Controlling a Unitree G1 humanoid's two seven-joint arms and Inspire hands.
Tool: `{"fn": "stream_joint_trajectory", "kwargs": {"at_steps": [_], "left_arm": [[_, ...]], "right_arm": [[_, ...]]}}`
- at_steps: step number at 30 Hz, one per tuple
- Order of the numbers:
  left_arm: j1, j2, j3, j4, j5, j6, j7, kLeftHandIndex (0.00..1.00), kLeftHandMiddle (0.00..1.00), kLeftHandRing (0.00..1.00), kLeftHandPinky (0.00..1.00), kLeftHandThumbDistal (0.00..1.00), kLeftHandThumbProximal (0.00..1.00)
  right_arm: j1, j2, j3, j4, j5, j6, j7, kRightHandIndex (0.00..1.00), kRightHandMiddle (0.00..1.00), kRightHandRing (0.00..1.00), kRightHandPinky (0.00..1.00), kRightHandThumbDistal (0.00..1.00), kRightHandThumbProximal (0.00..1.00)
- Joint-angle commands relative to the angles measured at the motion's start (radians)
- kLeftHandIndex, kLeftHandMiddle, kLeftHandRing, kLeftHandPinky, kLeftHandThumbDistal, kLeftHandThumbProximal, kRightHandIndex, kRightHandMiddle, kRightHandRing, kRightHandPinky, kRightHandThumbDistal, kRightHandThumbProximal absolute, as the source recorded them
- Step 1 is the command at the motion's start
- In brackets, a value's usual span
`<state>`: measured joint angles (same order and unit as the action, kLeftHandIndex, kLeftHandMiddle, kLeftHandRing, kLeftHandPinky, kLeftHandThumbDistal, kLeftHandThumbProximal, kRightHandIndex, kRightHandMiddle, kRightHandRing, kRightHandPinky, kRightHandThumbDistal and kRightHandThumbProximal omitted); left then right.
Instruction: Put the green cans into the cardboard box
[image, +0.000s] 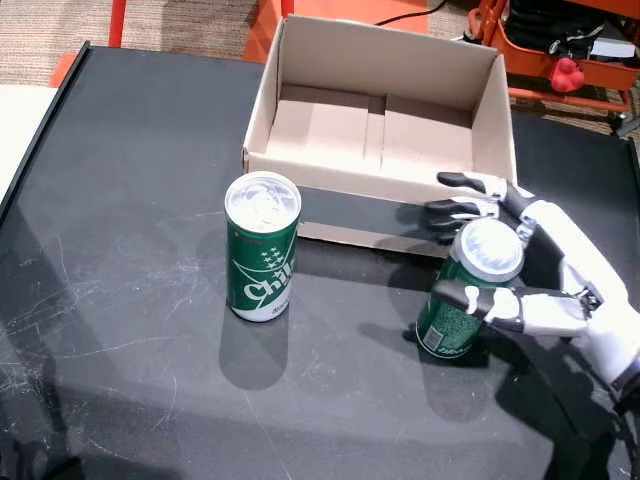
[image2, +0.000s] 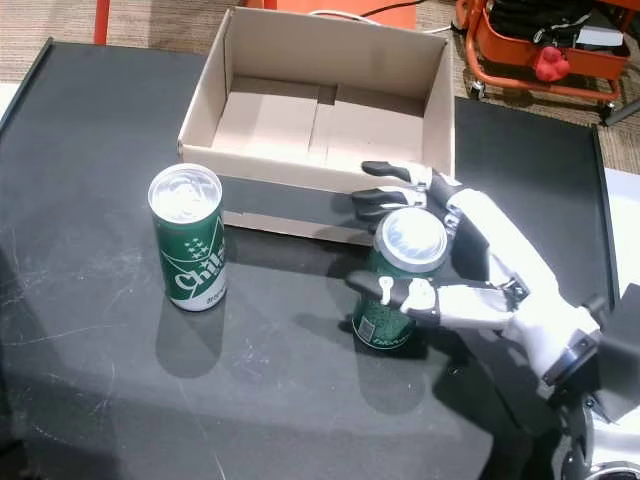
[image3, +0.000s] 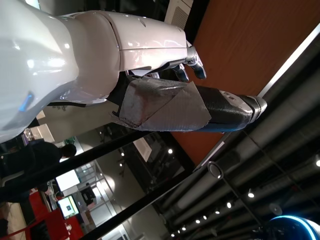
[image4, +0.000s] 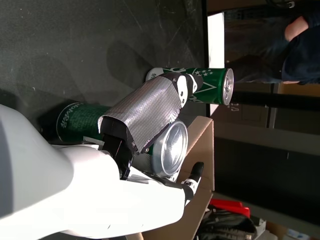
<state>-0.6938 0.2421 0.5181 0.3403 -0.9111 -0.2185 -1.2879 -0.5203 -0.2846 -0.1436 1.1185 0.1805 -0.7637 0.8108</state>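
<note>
Two green cans stand upright on the black table. One green can is alone at the left front of the cardboard box, whose bare floor shows. My right hand cups the second green can: its fingers stretch out straight behind the can and its thumb lies across the front. In the right wrist view both cans show. My left hand appears only in its wrist view, raised against the ceiling, holding nothing.
The box stands at the far middle of the table, its front wall just behind the held can. An orange cart with a red object sits beyond the table's far right. A person stands at the edge of the right wrist view.
</note>
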Motion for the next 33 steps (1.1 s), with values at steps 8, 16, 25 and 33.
{"fn": "stream_joint_trajectory", "kwargs": {"at_steps": [8, 16, 25, 33], "left_arm": [[0.031, -0.005, -0.003, -0.038, -0.024, 0.045, 0.017, 0.74, 0.66, 0.89, 0.89, 0.66, 0.93], [0.030, 0.010, 0.010, -0.055, -0.033, 0.058, 0.014, 0.73, 0.65, 0.88, 0.91, 0.66, 0.97], [0.022, 0.012, 0.011, -0.048, -0.045, 0.061, -0.003, 0.73, 0.71, 0.90, 0.91, 0.67, 1.00], [0.039, 0.019, 0.009, -0.072, -0.080, 0.145, 0.025, 0.80, 0.75, 0.89, 0.85, 0.66, 0.90]], "right_arm": [[-0.016, 0.007, -0.009, 0.033, -0.001, 0.018, 0.003, 0.77, 0.74, 0.75, 0.86, 1.00, 0.72], [-0.028, 0.016, -0.009, 0.053, -0.008, 0.024, -0.014, 0.74, 0.71, 0.72, 0.82, 1.00, 0.69], [-0.036, 0.020, -0.005, 0.069, -0.013, 0.069, -0.014, 0.75, 0.71, 0.72, 0.81, 1.00, 0.64], [-0.040, 0.016, -0.010, 0.087, -0.022, 0.074, -0.019, 0.73, 0.69, 0.70, 0.79, 1.00, 0.62]]}}
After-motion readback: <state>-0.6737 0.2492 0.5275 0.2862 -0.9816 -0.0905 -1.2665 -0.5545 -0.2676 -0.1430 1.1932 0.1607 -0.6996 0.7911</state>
